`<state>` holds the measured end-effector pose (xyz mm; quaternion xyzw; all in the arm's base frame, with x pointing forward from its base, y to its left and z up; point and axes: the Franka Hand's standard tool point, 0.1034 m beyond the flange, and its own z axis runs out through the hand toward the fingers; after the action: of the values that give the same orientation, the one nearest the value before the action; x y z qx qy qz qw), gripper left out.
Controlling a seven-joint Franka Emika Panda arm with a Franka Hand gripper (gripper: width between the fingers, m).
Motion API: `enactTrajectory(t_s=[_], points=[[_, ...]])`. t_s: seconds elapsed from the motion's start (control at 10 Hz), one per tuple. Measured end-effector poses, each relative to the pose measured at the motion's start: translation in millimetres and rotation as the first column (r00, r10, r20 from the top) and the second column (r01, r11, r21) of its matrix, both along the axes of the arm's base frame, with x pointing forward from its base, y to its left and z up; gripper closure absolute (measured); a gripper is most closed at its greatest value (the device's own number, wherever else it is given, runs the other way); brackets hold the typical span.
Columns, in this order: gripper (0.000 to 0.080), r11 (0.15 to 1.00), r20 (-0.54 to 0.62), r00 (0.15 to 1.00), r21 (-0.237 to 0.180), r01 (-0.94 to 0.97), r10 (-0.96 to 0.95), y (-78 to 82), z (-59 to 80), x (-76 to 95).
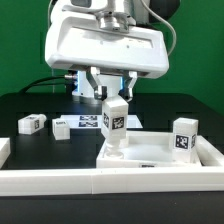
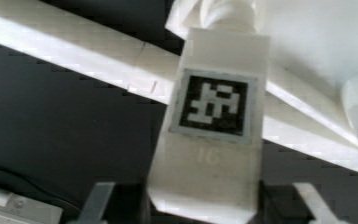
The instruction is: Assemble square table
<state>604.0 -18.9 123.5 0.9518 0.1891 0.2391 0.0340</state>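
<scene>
My gripper [image 1: 113,97] is shut on a white table leg [image 1: 115,122] with a black-and-white tag on its face. The leg stands upright, with its lower end on the near corner of the white square tabletop [image 1: 150,157] towards the exterior view's left. In the wrist view the leg [image 2: 211,110] fills the middle and runs down between my gripper's [image 2: 206,205] fingers [image 2: 107,203]. A second tagged leg [image 1: 184,137] stands upright at the tabletop's corner on the exterior view's right.
Two more tagged legs [image 1: 32,123] [image 1: 62,127] lie on the black table at the exterior view's left. The marker board [image 1: 86,122] lies behind the held leg. White rail walls run along the front [image 1: 100,182] and the right [image 1: 214,152].
</scene>
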Motion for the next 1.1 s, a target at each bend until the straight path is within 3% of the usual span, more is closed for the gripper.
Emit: enactTrajectory(t_s=[0.3,0.6,1.1], points=[[0.0511,1.000,0.066,0.998,-0.023,-0.017,0.019,2.7,3.6,8.2],[0.0511,0.999,0.098,0.995,-0.033,0.004,-0.001,-8.7,0.1,6.5],[0.0511,1.000,0.089,0.996,-0.029,0.005,-0.002,-3.7,-3.0,-1.1]])
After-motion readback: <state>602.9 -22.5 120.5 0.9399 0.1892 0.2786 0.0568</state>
